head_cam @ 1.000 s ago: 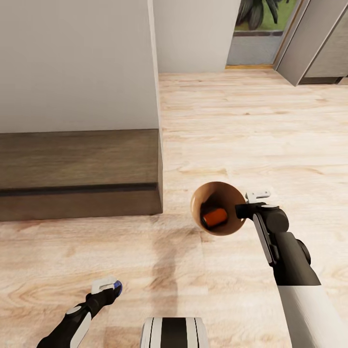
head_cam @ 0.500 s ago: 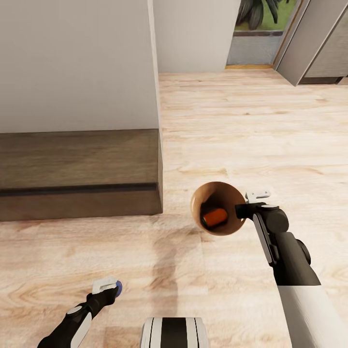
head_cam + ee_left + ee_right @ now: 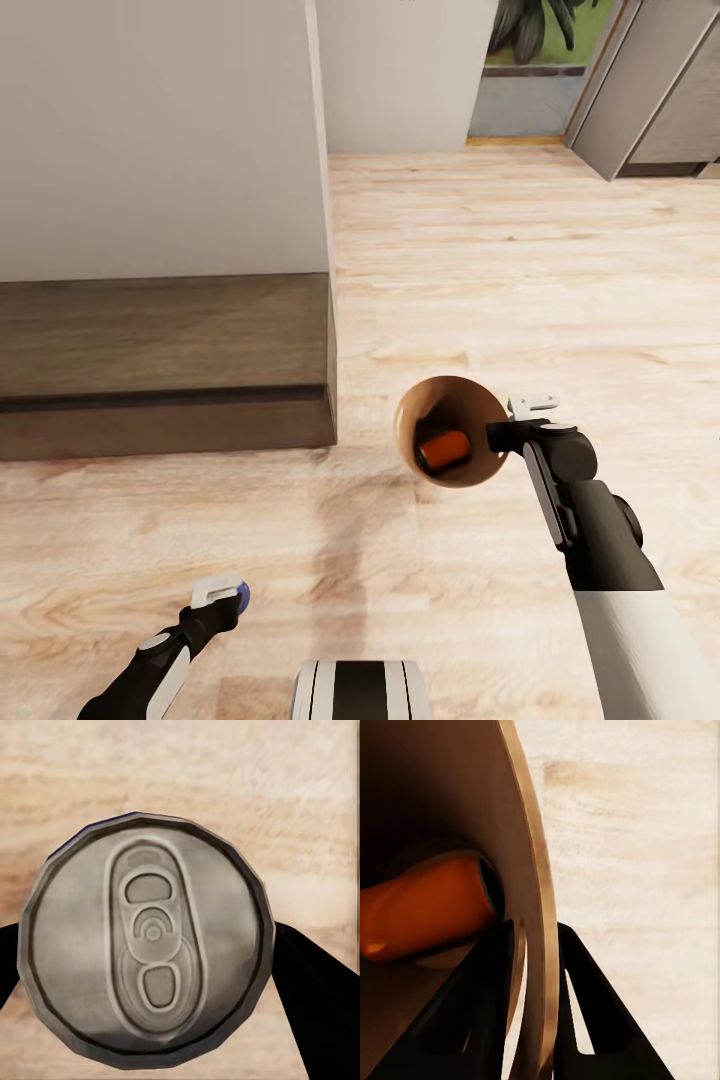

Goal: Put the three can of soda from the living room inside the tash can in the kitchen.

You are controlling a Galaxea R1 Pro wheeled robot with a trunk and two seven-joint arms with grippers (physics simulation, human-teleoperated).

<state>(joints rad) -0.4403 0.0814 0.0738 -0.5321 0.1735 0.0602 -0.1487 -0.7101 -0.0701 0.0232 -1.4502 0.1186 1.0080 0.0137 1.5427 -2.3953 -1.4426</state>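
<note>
At the near left, the left gripper point(image 3: 228, 597) is closed on the blue soda can point(image 3: 243, 598). In the head view only a sliver of the can's dark blue side shows past the white fingertip; the rest is hidden by the gripper. In the left wrist view the can's silvery top point(image 3: 150, 937) with its pull tab faces the camera, and the two black fingers point(image 3: 311, 982) press on its opposite sides, largely hidden behind the can.

Far left stands a grey wall panel point(image 3: 160, 130) above a dark wood base point(image 3: 165, 365), cut off by the frame edge. The light wood floor point(image 3: 500, 260) runs to the far side, where a window with plants point(image 3: 535, 40) is partly cropped.

Right of centre, the trash can point(image 3: 412, 415) hangs above the floor, tipped so its open mouth faces the camera. One orange soda can point(image 3: 444, 450) lies on its side inside; whether anything lies beneath it cannot be told in the dark interior. The right gripper point(image 3: 505, 432) clamps the bin's rim on the right side: in the right wrist view one finger point(image 3: 484, 1012) sits inside the wall point(image 3: 529, 870) and one outside.
</note>
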